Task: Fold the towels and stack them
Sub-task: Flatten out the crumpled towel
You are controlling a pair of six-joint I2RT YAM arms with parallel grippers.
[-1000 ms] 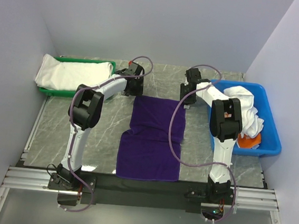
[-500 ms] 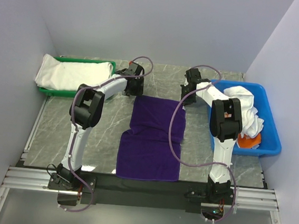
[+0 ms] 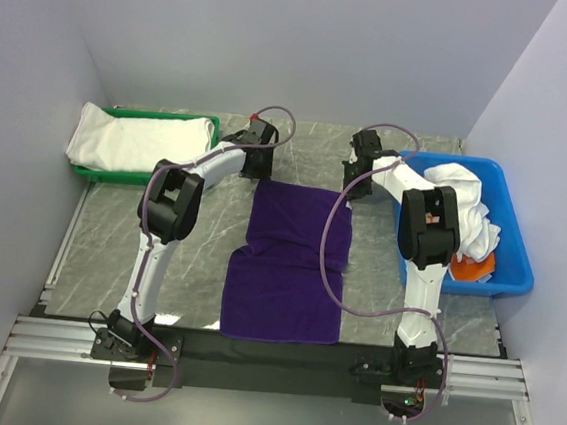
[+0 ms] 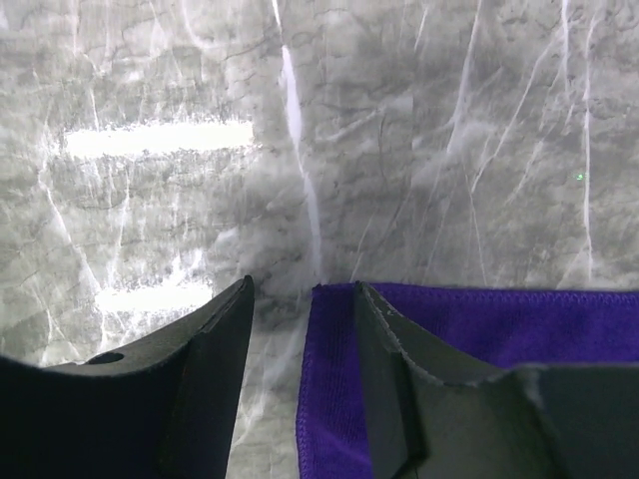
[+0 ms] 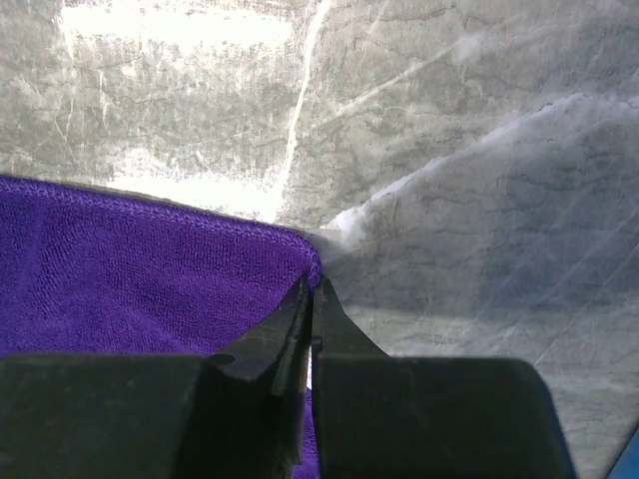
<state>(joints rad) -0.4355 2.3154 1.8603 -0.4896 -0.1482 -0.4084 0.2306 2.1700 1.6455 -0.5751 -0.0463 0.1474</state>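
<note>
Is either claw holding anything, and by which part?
Right claw pinches the purple towel by its far right corner. Left claw stands open astride the far left corner, holding nothing.

A plain deep purple towel (image 3: 289, 263) sits at centre on the grey, white-veined table (image 3: 109, 246). Upper left, a green tray (image 3: 210, 123) holds a white towel (image 3: 130, 139); right, a blue bin (image 3: 514, 283) holds white cloth (image 3: 465, 205) and an orange towel (image 3: 471, 271).

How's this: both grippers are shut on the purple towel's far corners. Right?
Not both. The right gripper is shut on a corner of the towel, but the left wrist view shows the left gripper open, its jaws astride the other corner.
</note>
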